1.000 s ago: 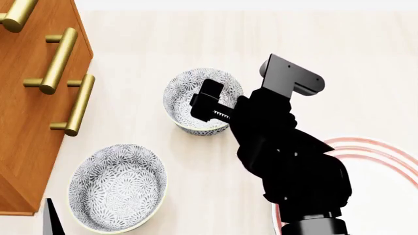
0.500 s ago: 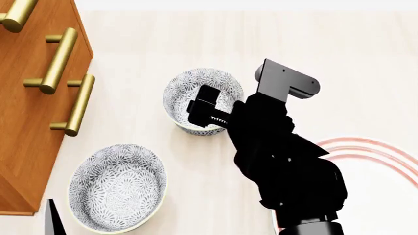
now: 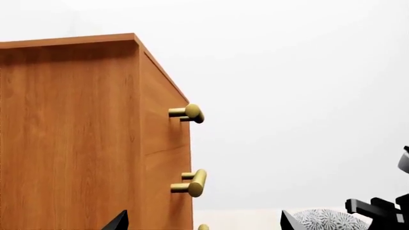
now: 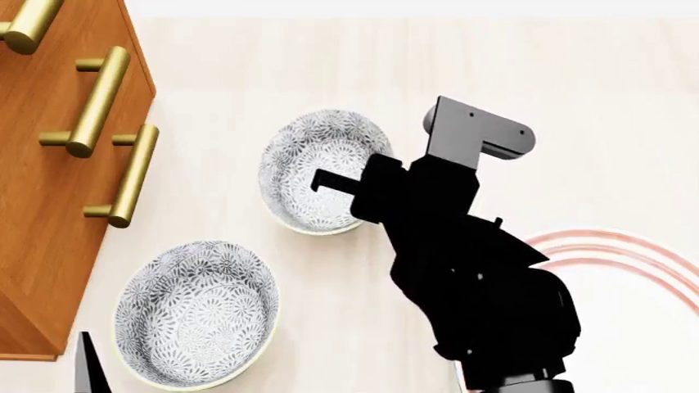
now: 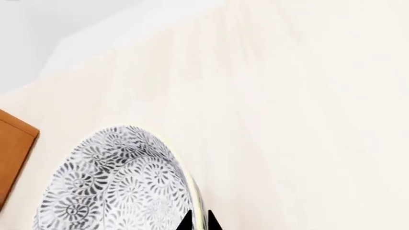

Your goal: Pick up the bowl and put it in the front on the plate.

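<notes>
The bowl (image 4: 317,168), white with a dense grey-blue floral pattern, sits in the middle of the head view, tipped toward the cabinet. My right gripper (image 4: 347,195) is shut on its near right rim. In the right wrist view one fingertip is inside the bowl (image 5: 108,182) and one outside, so the right gripper (image 5: 198,221) pinches the thin rim. The plate (image 4: 611,246), white with red rings, lies at the right, partly hidden behind my right arm. My left gripper (image 3: 203,225) is open near the lower left corner of the head view, holding nothing.
A second patterned bowl (image 4: 196,311) stands on the pale tabletop (image 4: 327,65) at the front left. A wooden cabinet (image 4: 49,180) with brass handles (image 4: 98,102) runs along the left side, and takes up the left half of the left wrist view.
My right gripper's fingers have closed on the bowl's rim. The bowl has shifted a little left and now looks larger and tipped, as if raised off the table.
</notes>
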Available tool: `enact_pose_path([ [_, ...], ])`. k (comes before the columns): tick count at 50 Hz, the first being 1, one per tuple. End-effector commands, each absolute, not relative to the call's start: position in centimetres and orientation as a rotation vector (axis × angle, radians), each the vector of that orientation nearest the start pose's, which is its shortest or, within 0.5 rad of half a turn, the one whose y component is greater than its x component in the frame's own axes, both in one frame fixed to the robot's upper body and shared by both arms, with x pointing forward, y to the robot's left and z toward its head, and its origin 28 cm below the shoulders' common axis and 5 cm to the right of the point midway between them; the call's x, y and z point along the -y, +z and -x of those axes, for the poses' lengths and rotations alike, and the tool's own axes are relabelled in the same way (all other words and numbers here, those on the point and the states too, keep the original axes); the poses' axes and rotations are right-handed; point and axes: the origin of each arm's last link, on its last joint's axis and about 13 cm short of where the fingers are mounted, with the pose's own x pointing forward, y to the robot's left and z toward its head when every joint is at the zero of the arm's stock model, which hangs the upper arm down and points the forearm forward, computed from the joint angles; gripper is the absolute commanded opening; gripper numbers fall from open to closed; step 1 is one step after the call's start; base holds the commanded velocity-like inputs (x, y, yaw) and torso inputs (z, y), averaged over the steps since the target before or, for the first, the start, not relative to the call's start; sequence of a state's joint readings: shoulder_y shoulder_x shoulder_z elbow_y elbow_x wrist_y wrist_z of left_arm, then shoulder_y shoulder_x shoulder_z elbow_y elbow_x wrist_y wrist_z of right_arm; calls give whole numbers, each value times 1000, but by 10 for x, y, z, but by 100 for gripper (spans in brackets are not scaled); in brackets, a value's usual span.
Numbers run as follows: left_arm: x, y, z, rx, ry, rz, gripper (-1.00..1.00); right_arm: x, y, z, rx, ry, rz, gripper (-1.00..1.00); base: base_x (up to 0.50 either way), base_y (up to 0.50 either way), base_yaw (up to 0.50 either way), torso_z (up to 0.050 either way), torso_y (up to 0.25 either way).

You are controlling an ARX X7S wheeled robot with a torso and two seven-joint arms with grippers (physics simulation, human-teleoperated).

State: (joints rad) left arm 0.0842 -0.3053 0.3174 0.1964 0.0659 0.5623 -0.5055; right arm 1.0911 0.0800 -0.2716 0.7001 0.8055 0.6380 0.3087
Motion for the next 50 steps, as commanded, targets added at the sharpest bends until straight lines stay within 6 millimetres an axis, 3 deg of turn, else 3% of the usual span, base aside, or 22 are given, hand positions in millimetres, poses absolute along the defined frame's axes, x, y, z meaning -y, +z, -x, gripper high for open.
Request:
enact_pose_path([
  [1, -199, 67, -181, 656, 58, -54, 100, 57, 189, -390, -319, 129, -370, -100, 0, 0, 0, 0, 0],
  [20, -198, 66, -180, 655, 50, -58, 100, 78, 241, -375, -121, 115, -354, -100, 0, 0, 0, 0, 0],
  [33, -197, 65, -180, 653, 47, -60, 100, 119, 260, -322, 11, 146, -274, -100, 0, 0, 0, 0, 0],
  [45, -197, 65, -179, 652, 44, -60, 100, 148, 269, -276, 76, 158, -199, -100, 0, 0, 0, 0, 0],
  [50, -197, 65, -180, 651, 42, -62, 100, 169, 267, -255, 92, 122, -167, -100, 0, 0, 0, 0, 0],
])
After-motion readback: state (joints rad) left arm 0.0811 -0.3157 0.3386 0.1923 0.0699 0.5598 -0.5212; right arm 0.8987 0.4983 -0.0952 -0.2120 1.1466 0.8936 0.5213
